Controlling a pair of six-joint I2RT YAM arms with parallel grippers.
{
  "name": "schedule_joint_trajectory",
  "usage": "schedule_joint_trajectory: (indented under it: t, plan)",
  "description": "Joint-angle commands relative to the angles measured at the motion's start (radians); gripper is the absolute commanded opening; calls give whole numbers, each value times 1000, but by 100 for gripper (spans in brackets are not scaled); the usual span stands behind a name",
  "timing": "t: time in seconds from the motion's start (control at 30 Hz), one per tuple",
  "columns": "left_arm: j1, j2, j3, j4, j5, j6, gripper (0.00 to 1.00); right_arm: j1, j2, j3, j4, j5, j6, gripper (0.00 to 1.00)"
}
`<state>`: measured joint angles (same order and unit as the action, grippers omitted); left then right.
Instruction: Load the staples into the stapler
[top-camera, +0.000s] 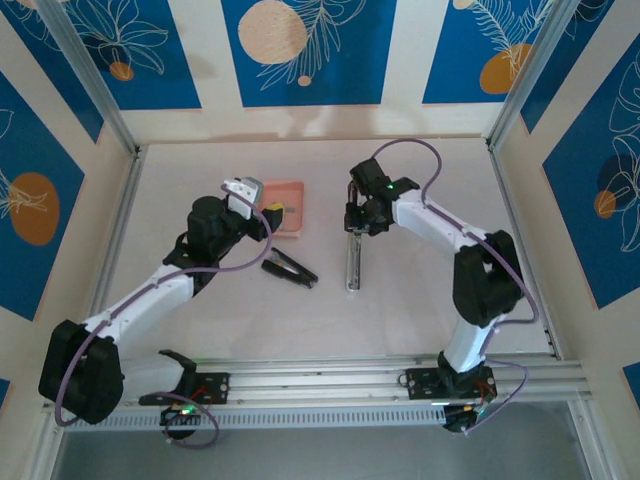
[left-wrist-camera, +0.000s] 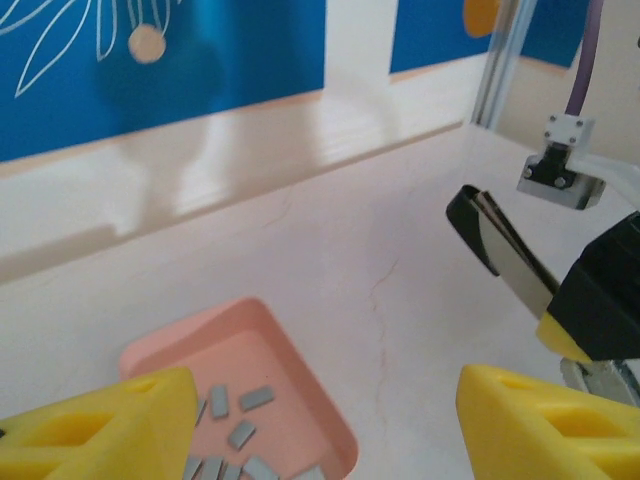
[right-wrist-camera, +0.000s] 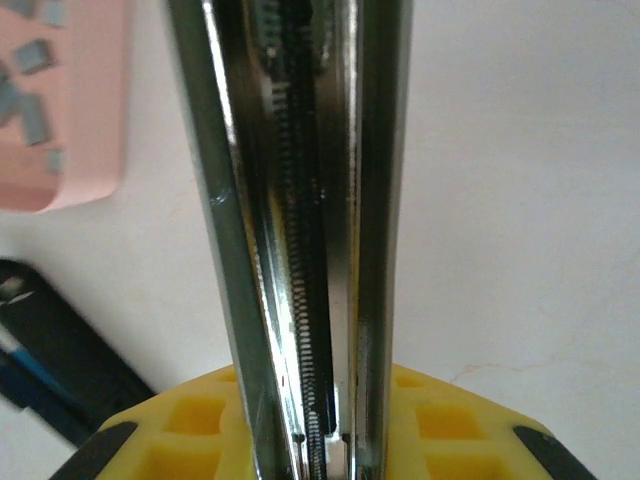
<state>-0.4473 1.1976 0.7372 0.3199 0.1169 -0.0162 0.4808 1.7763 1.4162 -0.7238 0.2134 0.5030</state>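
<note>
Staples (left-wrist-camera: 240, 425) wait in the tray (left-wrist-camera: 300, 370) well below the part-open left gripper (left-wrist-camera: 328, 400): pickup step. The right gripper (right-wrist-camera: 315, 400) clamps the stapler (right-wrist-camera: 300, 200), channel bared. Next, drop and pinch one strip.

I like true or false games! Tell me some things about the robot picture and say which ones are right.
1. The staples lie in the pink tray. True.
2. The left gripper grips a staple strip. False: it is open, with nothing between its fingers.
3. The right gripper is shut on the stapler. True.
4. The black tool lies inside the tray. False: it lies on the table, outside the tray.
</note>
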Motion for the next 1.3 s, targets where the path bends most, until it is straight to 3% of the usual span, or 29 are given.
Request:
schedule_joint_trajectory:
  t: [0.0, 0.5, 0.73, 0.93, 1.27]
  plan:
    - [-7, -23, -20, -35, -56, -12, 69, 2, 64, 105, -107, 95, 63, 0]
    - [0, 13, 1, -177, -151, -128, 69, -42, 425, 442, -241, 90, -87, 4]
    - [1, 20, -1, -188, -155, -158, 69, -65, 466, 460, -243, 73, -98, 16]
    - [1, 25, -2, -193, -155, -164, 69, -70, 466, 448, -224, 41, -90, 36]
    - [1, 22, -4, -194, -152, -162, 69, -78, 487, 449, -235, 21, -55, 39]
